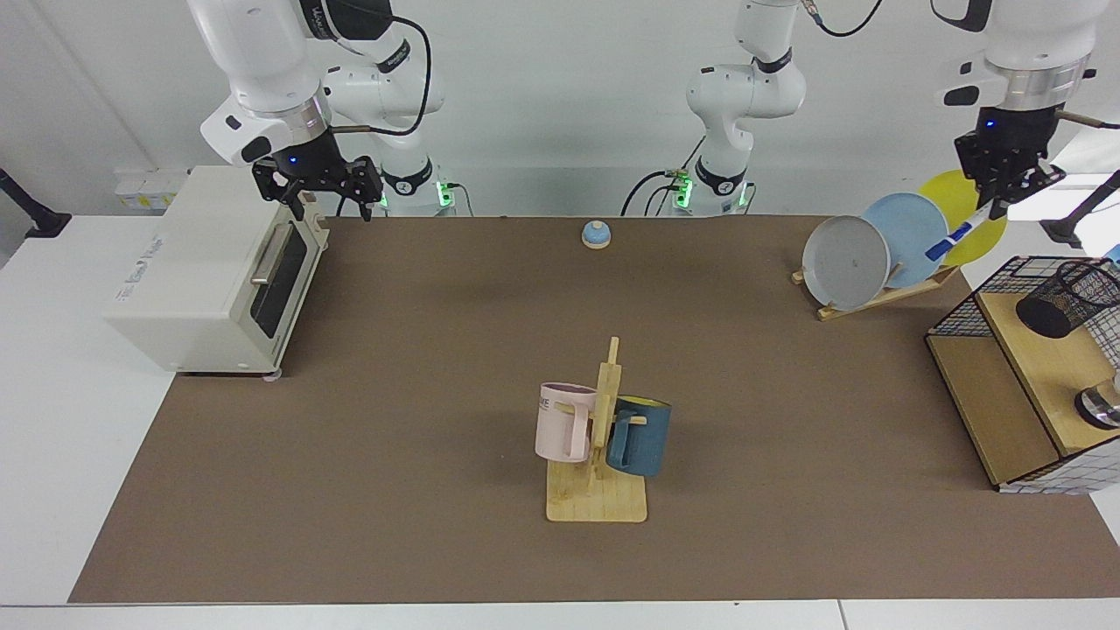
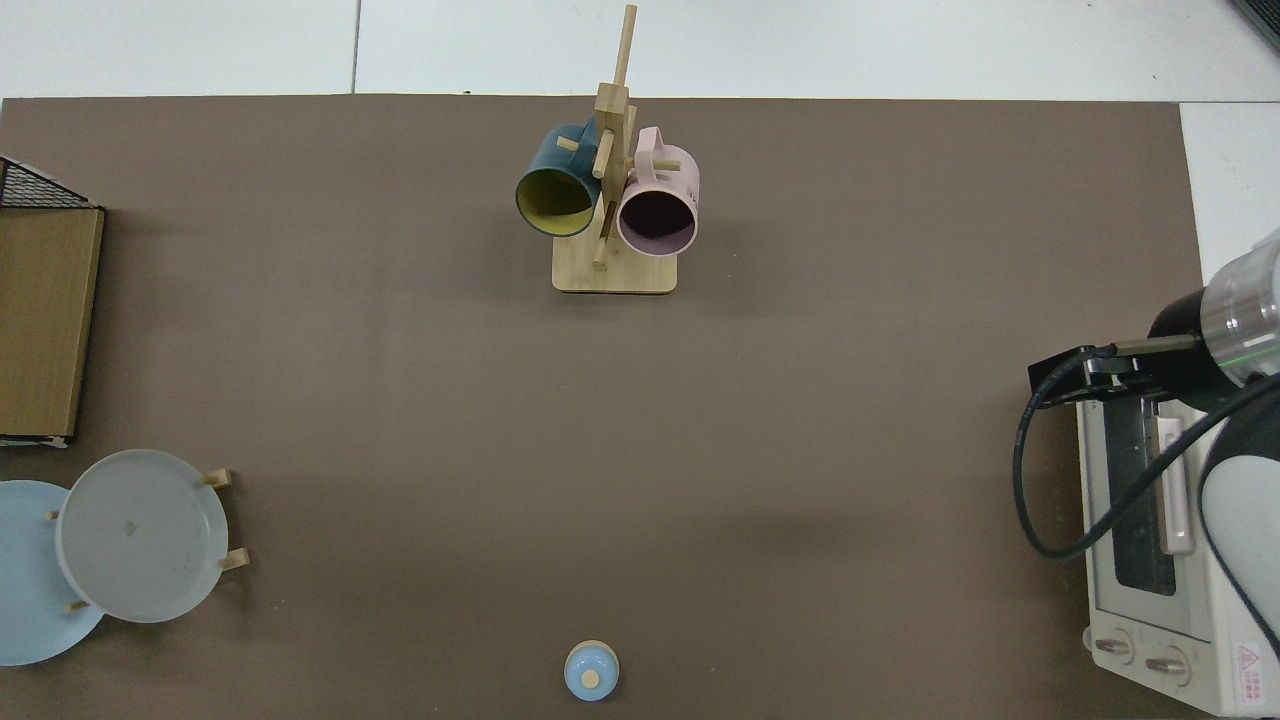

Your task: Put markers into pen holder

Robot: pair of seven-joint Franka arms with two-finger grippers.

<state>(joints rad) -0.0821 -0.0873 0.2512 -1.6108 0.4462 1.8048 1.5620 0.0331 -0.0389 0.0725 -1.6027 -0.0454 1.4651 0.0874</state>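
- My left claw (image 1: 1000,197) is up in the air over the far corner of the tabletop (image 1: 437,367), clamped on the marker (image 1: 958,234).
- The marker hangs tilted with its blue cap pointing down and toward the middle of the tabletop. In the facing view it crosses in front of the yellow plate (image 1: 980,214) and blue plate (image 1: 910,236) on the plate rack (image 1: 875,297).
- The pen holder (image 1: 1063,297) is the little black mesh cup on the wooden board inside the wire basket (image 1: 962,319). It sits lower and closer to the camera than the marker, with clear space between them.
- My right claw (image 1: 319,206) is just waiting above the toaster oven (image 1: 210,271), fingers apart, holding nothing.
- The top view doesn't catch my left claw or the marker at all, only my right arm over the toaster oven (image 2: 1150,560).
- The mug tree (image 1: 599,455) with the pink and blue mugs stands mid-tabletop, well away from both claws.
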